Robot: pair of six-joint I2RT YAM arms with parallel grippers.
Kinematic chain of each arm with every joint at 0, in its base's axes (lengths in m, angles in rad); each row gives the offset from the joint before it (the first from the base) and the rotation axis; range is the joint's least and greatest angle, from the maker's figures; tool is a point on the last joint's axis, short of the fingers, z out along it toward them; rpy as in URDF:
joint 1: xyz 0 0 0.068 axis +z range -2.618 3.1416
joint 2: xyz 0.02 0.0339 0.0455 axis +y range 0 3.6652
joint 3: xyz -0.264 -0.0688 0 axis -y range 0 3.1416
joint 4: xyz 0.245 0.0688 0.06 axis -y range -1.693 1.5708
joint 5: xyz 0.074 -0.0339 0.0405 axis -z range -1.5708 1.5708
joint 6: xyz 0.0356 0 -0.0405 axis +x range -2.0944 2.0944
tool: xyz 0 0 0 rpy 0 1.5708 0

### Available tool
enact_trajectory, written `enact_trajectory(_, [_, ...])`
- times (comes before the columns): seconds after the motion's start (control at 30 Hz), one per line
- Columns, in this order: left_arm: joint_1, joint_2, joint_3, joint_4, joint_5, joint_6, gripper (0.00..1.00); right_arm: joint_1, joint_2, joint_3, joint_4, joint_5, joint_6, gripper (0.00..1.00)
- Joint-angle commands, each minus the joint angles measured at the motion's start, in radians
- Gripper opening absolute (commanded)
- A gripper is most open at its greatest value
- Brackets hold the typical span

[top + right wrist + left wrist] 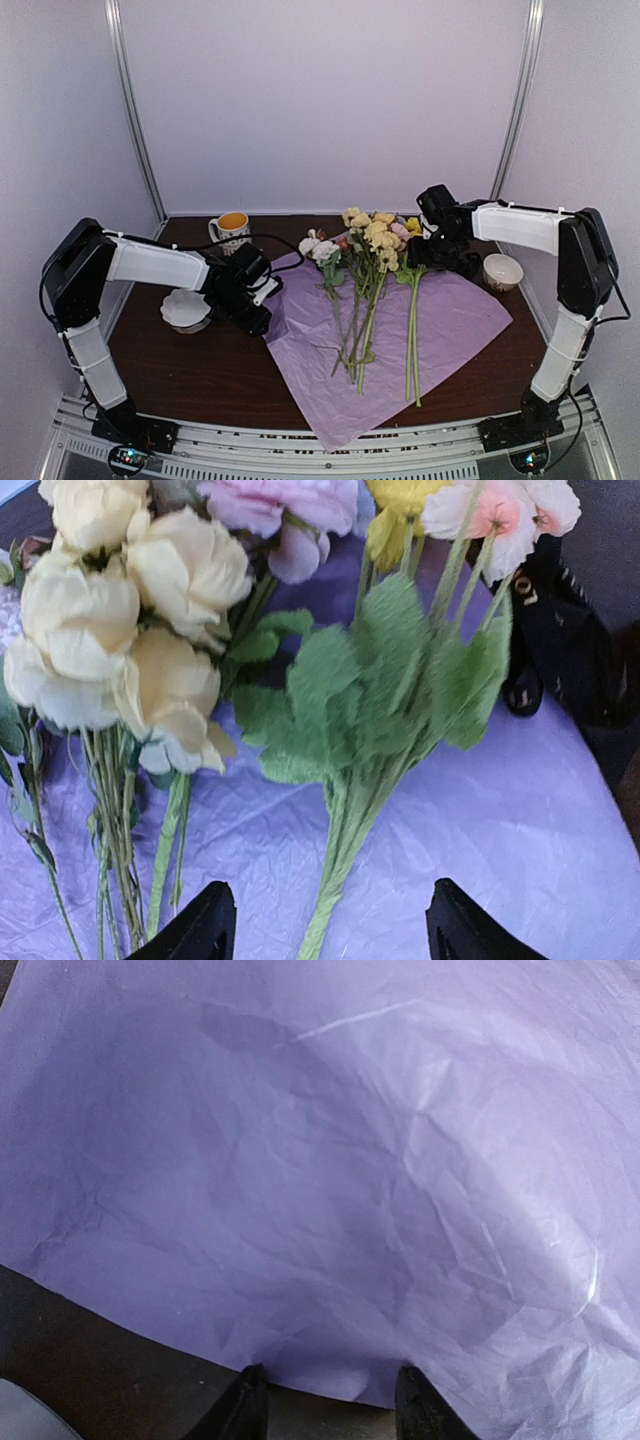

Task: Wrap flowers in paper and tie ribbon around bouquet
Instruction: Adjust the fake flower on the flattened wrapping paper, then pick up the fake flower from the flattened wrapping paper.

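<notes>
The flowers (365, 250) are laid on the paper (450, 320). One leafy stem is framed, unclamped, between the parted fingers of the right gripper (330, 888). The left gripper (329, 1370) is held apart at the paper's left edge.

the paper (440, 320) is reading more lilac than pink here, with crinkles all over. the flowers (368, 240) are showing cream-yellow, pale pink and white-peach blooms on green stems and leaves. the table (200, 370) is looking dark brown. the mug (231, 230) is showing white with dark print and orange inside. the left arm (150, 265) and right arm (515, 225) are wearing white with black joints.
</notes>
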Motion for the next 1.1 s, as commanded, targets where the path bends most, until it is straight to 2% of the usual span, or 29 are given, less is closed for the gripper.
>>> enact_trajectory(0.0, [-0.012,0.038,-0.056,-0.097,0.058,-0.014,0.46,0.052,-0.021,-0.145,0.007,-0.002,0.079,0.68])
enact_trajectory(0.13, [-0.012,0.029,-0.055,-0.096,0.053,-0.012,0.46,0.088,0.022,-0.182,0.036,-0.011,0.112,0.69])
enact_trajectory(0.27, [-0.013,0.023,-0.057,-0.096,0.049,-0.009,0.46,0.1,0.075,-0.172,0.028,0.007,0.127,0.59])
enact_trajectory(0.5, [-0.012,0.015,-0.058,-0.093,0.042,-0.008,0.46,0.115,0.069,-0.184,0.044,0.006,0.138,0.11])
enact_trajectory(0.57, [-0.012,0.011,-0.059,-0.093,0.042,-0.008,0.46,0.115,0.033,-0.196,0.051,0.042,0.155,0.01])
enact_trajectory(0.83, [-0.012,0.007,-0.063,-0.091,0.041,-0.008,0.46,0.159,-0.178,-0.166,0.046,0.196,0.216,0.0])
enact_trajectory(1.07, [-0.012,0.004,-0.061,-0.09,0.039,-0.006,0.46,0.232,-0.295,-0.146,0.142,0.272,0.288,0.0])
